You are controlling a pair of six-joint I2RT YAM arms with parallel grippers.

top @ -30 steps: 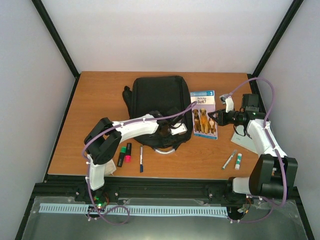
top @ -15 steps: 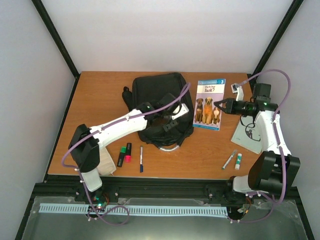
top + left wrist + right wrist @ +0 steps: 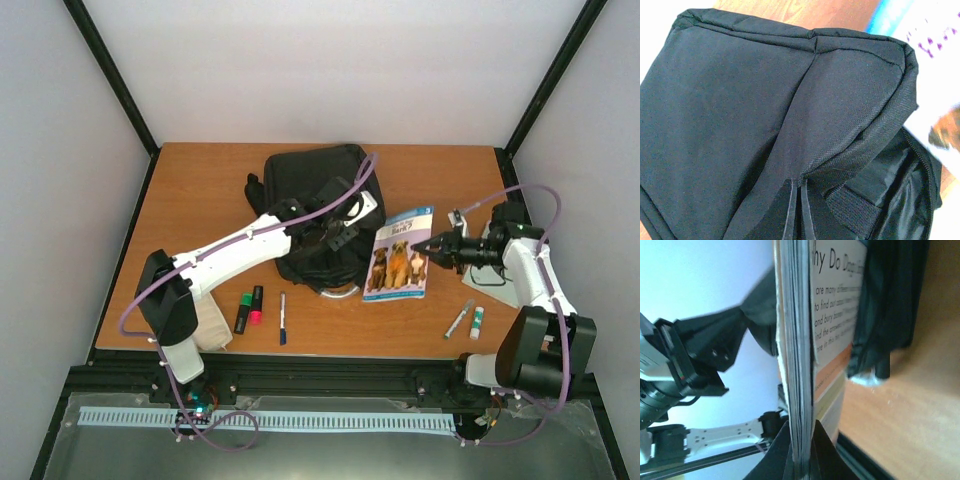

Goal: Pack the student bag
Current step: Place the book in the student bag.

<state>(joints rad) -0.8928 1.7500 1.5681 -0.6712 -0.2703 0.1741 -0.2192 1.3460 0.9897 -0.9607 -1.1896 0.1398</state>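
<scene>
The student bag (image 3: 305, 185) is a black backpack lying at the table's back middle. My left gripper (image 3: 333, 236) is shut on a fold of its fabric beside the open mouth. In the left wrist view the closed fingers (image 3: 790, 212) pinch the cloth of the bag (image 3: 730, 110), and the dark opening (image 3: 905, 195) gapes at lower right. My right gripper (image 3: 432, 250) is shut on the edge of a dog-cover book (image 3: 398, 266), held tilted just right of the bag. The right wrist view has the book's page edge (image 3: 795, 340) clamped between the jaws, with the bag (image 3: 885, 300) beyond.
Near the front edge lie a green highlighter (image 3: 243, 312), a pink one (image 3: 257, 305) and a pen (image 3: 283, 318). A marker (image 3: 459, 318) and a glue stick (image 3: 477, 321) lie front right. A white sheet (image 3: 503, 287) sits under the right arm. A pale pouch (image 3: 214, 328) is by the left base.
The left gripper closed on the bag's fabric and pulled it up. The right gripper lifted the book off the table, then swung it down and left toward the bag.
</scene>
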